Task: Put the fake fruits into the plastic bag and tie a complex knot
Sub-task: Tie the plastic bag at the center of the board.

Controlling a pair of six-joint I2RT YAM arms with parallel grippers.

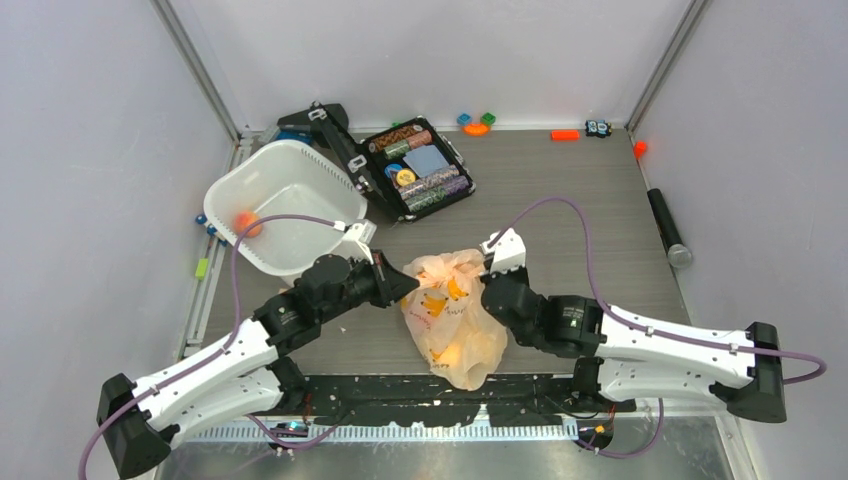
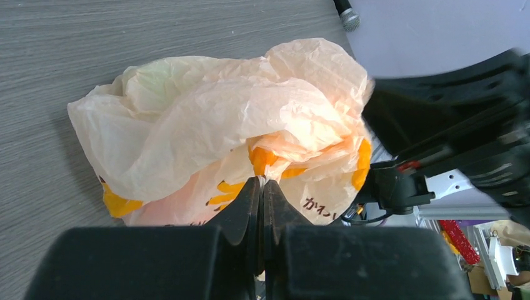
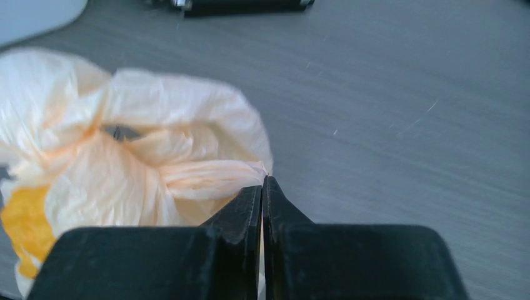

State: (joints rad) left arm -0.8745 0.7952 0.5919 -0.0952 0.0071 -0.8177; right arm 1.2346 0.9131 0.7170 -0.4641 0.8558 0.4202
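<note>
From where I stand, the filling looks finished and the knot is the step in hand. The plastic bag [image 1: 452, 322] hangs from the two grippers above the tabletop [image 1: 560, 210] close to its near edge, about midway between the left and right edges, with its mouth gathered into a crumpled crown. The left gripper [image 2: 262, 182] is pinched tight on a fold of film at the bag's left side. The right gripper [image 3: 263, 181] is clamped on a twisted length of the same film at the right side. Both arms therefore have hold of the bag from opposite sides. I judge that the next move calls for drawing the two held ends apart and across one another, keeping them taut enough to loop without tearing the thin film or dragging the load off the near edge. As for counts, there is one bag, and two grippers on it. I cannot count the fake fruits [image 1: 452, 352] inside, since only a yellow-orange glow shows through the film low in the bag. One small orange ball [image 1: 246, 222] sits in the single white tub [image 1: 300, 185] towards the far left corner. It may be a fruit left out, though it is too small to tell. One open case [image 1: 384, 181] of chips stands near the far edge.
</note>
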